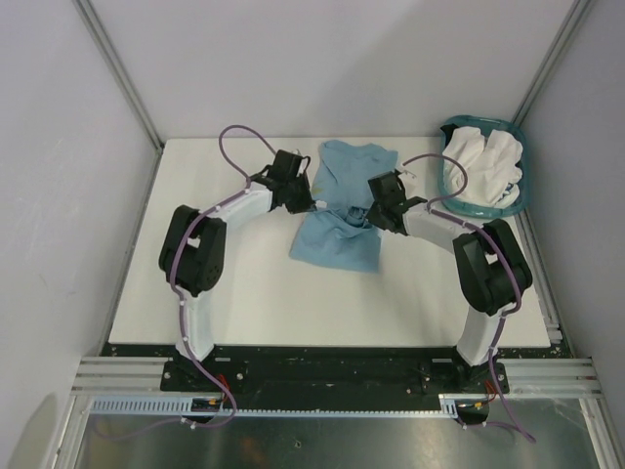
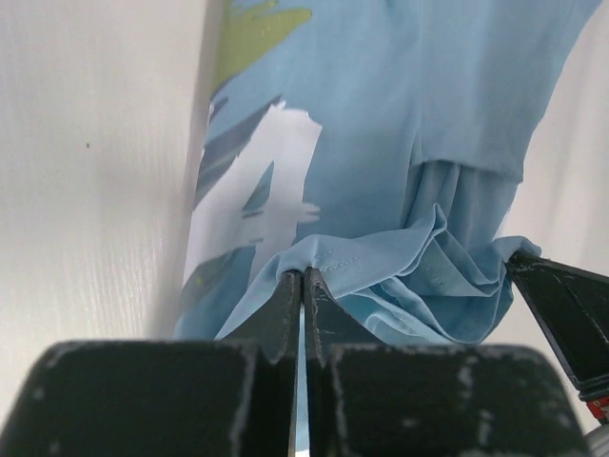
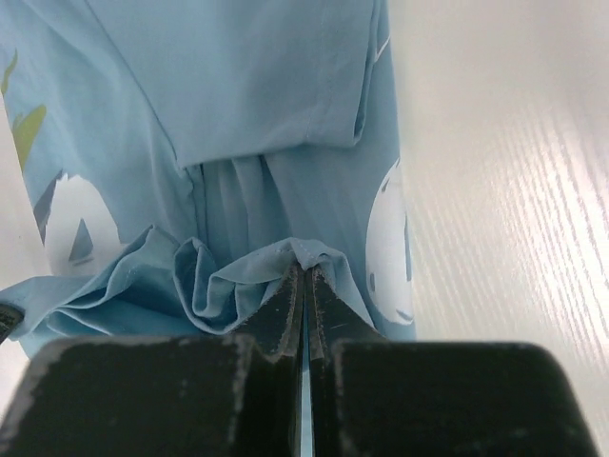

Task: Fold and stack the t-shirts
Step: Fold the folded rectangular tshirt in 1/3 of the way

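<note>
Left gripper (image 2: 303, 276) first: both jaws were pressed tight together, and a ridge of the light blue t-shirt (image 2: 400, 114) was pinched right at their tips. The cloth rose to a small peak there and fell away in loose folds to the right. Just above that pinch sat the white "4" (image 2: 262, 190), seen at a slant, with a yellow-green patch of print (image 2: 262, 33) further up near the shirt's edge.

Over to the right gripper (image 3: 304, 271), and it was the same story: jaws clamped, a crest of blue fabric caught between the tips, and gathers bunched up to the left of them. A rounded white print (image 3: 388, 238) showed on the cloth just to the right of the pinch, close to the shirt's edge.

From above, the two grippers faced each other across the shirt's middle, which was drawn in narrow between them. One part fanned out toward the far edge, and the other spread toward the arm bases. The shirt lay around the middle of the white table (image 1: 244, 293). At the far right corner stood the teal basket (image 1: 520, 191), with the white t-shirts (image 1: 483, 156) heaped inside it, well apart from the blue one.
</note>
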You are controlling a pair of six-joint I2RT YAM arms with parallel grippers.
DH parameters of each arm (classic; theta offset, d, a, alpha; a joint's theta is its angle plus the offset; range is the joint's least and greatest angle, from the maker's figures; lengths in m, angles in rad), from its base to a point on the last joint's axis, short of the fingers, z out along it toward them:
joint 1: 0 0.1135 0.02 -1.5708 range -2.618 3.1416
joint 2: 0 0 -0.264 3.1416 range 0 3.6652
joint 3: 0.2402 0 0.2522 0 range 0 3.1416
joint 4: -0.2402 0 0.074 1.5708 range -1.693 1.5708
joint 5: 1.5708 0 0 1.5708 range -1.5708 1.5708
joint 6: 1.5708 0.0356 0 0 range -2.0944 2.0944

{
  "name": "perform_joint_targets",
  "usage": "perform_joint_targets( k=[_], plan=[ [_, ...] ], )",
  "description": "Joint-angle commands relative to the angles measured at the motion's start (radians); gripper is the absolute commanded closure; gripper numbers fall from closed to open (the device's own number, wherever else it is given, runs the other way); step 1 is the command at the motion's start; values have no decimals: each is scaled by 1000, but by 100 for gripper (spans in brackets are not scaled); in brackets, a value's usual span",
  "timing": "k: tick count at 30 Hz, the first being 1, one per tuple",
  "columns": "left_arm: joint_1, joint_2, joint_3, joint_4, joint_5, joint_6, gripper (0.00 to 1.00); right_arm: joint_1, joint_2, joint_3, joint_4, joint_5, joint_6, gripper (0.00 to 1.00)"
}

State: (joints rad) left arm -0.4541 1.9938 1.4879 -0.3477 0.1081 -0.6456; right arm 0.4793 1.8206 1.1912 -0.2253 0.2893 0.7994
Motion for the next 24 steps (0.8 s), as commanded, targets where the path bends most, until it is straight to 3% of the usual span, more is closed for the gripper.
perform_joint_targets(
  k=[1, 24],
  plan=[
    [20, 45, 84, 29, 18, 27, 100, -29, 20, 61, 17, 3, -10, 100],
    [57, 130, 167, 29, 28, 23, 100, -100, 59, 79, 7, -38, 9, 100]
  ],
)
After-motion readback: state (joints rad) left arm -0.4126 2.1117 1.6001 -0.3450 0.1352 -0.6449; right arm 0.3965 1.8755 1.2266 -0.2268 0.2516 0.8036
